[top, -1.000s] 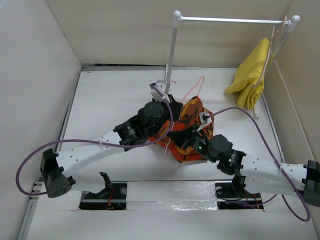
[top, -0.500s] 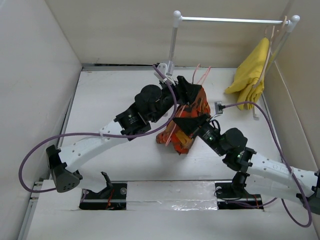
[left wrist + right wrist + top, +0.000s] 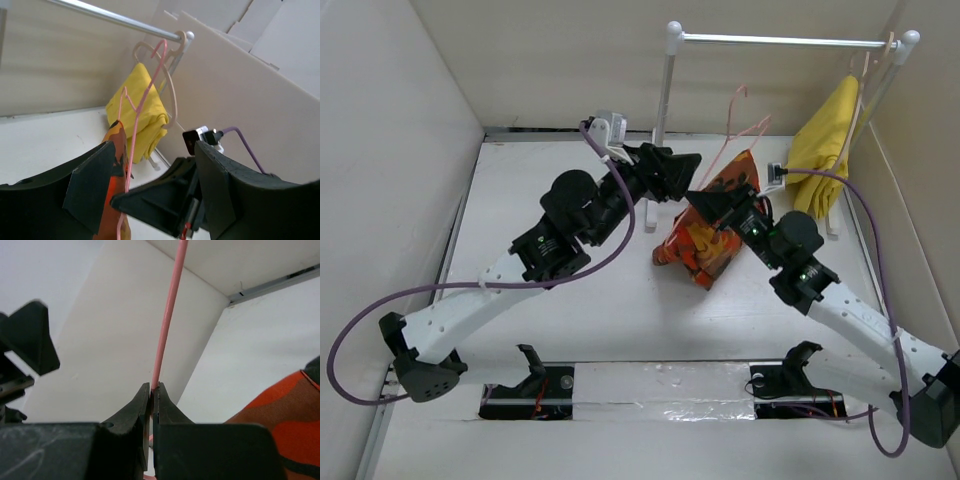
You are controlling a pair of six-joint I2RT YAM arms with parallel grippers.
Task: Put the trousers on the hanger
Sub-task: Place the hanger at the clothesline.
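Pink wire of the hanger [image 3: 170, 315] is pinched tight in the right end effector [image 3: 151, 387], its two fingers pressed together on it. The camouflage trousers [image 3: 705, 235] hang in a bunch at the low part of the hanger, just below that end effector. A moment ago they lay lower, nearer the table [image 3: 600, 320]. The hanger's hook has gone up too, closer to the metal rail [image 3: 780, 40]. The left end effector [image 3: 682, 172] is spread wide and holds nothing. It was against the trousers before; now it is just to their left. A yellow garment [image 3: 820, 140] hangs to the right of both.
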